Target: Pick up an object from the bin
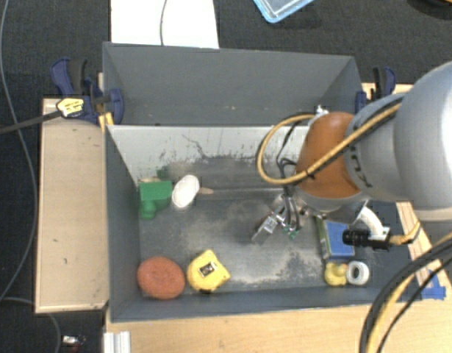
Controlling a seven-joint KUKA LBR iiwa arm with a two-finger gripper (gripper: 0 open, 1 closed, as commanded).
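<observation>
Camera view, starting at the near wall of the bin [233, 87]: a reddish-brown round lump [161, 278] sits in the near left corner. A yellow block [208, 271] with a dark square on its top face lies just beside it, perhaps touching. Towards the near right corner lie a small yellow piece [335, 274] and a white ring [358, 272], close together. A blue flat thing [336, 239] lies just behind them, partly under the arm.

Further in, the tool [279, 225] hangs over the scuffed bare floor right of the middle, pointing down from the orange wrist cover [325, 157]. Nothing shows in its grip, and I cannot tell whether it is open or closed. The blue flat thing is the nearest object, just to one side and not beneath the tool. No object is picked out yet, and I judge the grasp not yet begun.

Beyond that, a green block [153, 197] and a white egg-shaped thing [185, 192] rest side by side against the left of the far slope.

The loose things lie mostly along the walls and in the corners, probably because they slide there. From the bare middle the tool would need a sideways shift before lowering. Objects hard against a wall would leave little room on that side.
</observation>
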